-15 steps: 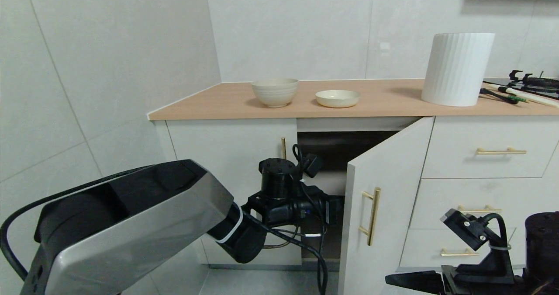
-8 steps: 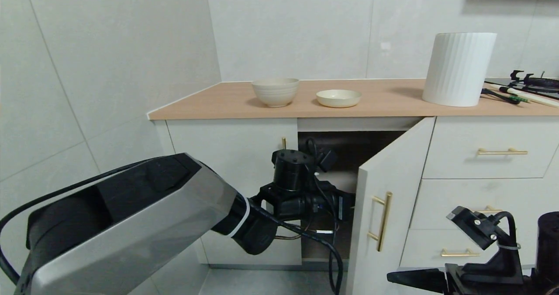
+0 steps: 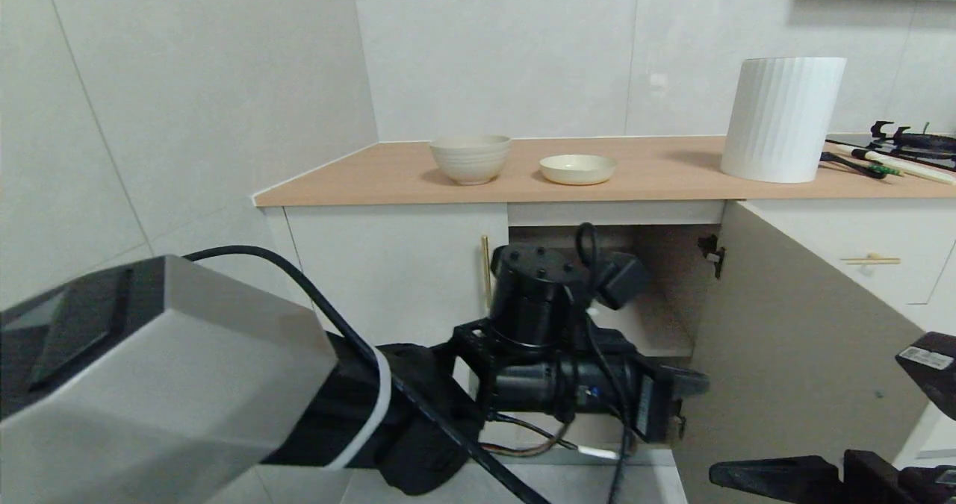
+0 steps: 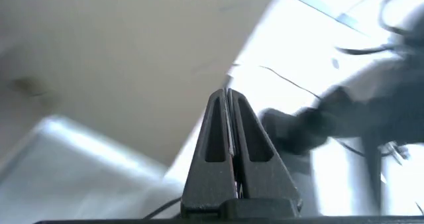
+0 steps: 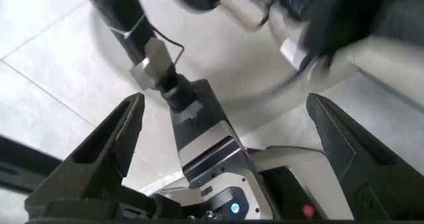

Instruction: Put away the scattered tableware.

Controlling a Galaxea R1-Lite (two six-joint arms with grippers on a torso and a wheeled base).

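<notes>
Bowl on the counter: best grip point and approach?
Pinch the rim of the bowl from above, one finger inside, one outside. It stands upright, mouth up; the curved wall likely gives a side grasp poor hold. The dish beside it stands apart.

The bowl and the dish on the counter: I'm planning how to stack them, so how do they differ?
The bowl is tall and deep; the dish is low and shallow. The bowl's outer wall shows faint horizontal ridges, while the dish's looks smooth. The bowl stands to the robot's left of the dish. Both are cream, upright, and stand apart on the wooden counter.
</notes>
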